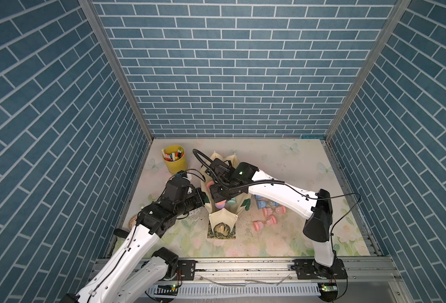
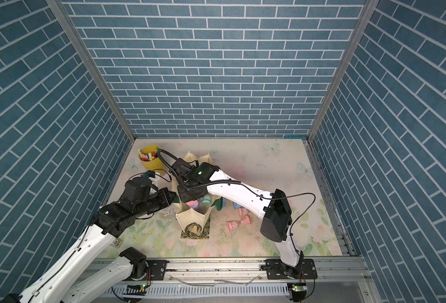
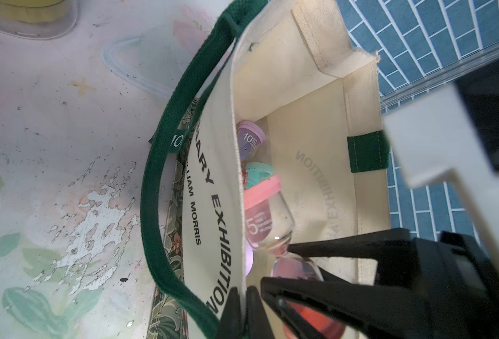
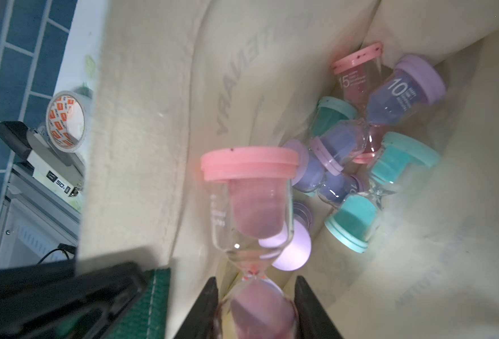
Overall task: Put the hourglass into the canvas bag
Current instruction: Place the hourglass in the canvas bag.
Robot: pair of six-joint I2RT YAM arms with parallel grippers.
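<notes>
Now we hold the pink hourglass (image 4: 251, 199) in our right claw (image 4: 256, 283), which is clenched on the bulb nearest the wrist. Its far pink cap reaches down inside the open canvas bag (image 4: 142, 132). Our left claw (image 3: 243, 293) is clenched on the bag's cream rim, just beside the green strap (image 3: 166, 176). Beyond the held hourglass, other hourglasses (image 4: 359, 141) lie heaped on the bag's bottom.

surface: floral table (image 1: 282, 168) | on it: canvas bag (image 1: 223, 219), yellow pen cup (image 1: 176, 164), pink hourglasses (image 1: 271, 221), blue hourglasses (image 1: 261, 203)
</notes>
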